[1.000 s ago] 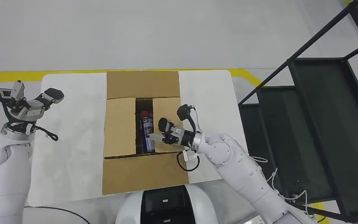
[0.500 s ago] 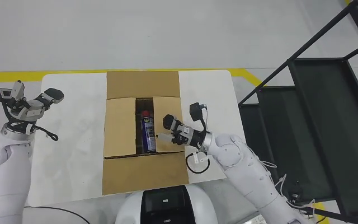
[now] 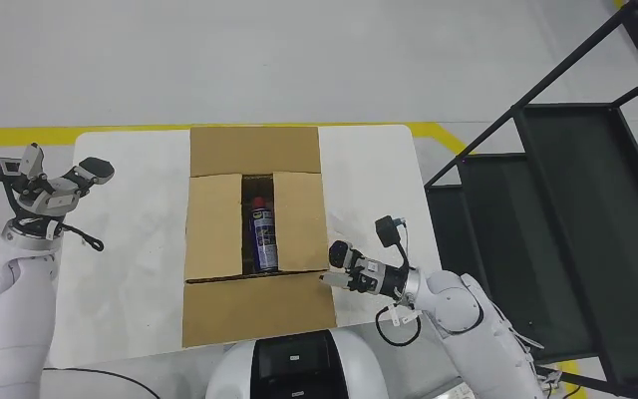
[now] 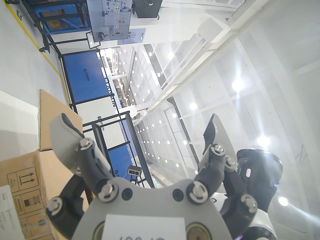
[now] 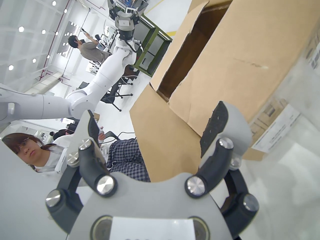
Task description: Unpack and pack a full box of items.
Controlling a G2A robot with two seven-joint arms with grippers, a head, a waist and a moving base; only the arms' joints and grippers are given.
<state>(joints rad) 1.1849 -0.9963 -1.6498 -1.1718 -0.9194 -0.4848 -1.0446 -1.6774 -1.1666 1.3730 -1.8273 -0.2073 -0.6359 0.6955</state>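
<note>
just beside the box (image 3: 254, 150), my right gripper (image 3: 360, 242) stood wide open, empty. my left gripper (image 3: 62, 165), well apart, gaped empty likewise.

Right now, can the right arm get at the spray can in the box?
Probably yes: the spray can lies uncovered between the flaps, right jaws open beside the box; the gap is narrow.

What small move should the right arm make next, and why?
Probably bring the open right pincer to the near flap and fold it up to close the box: the side flaps are already folded in and leave a narrow slot over the spray can.
</note>
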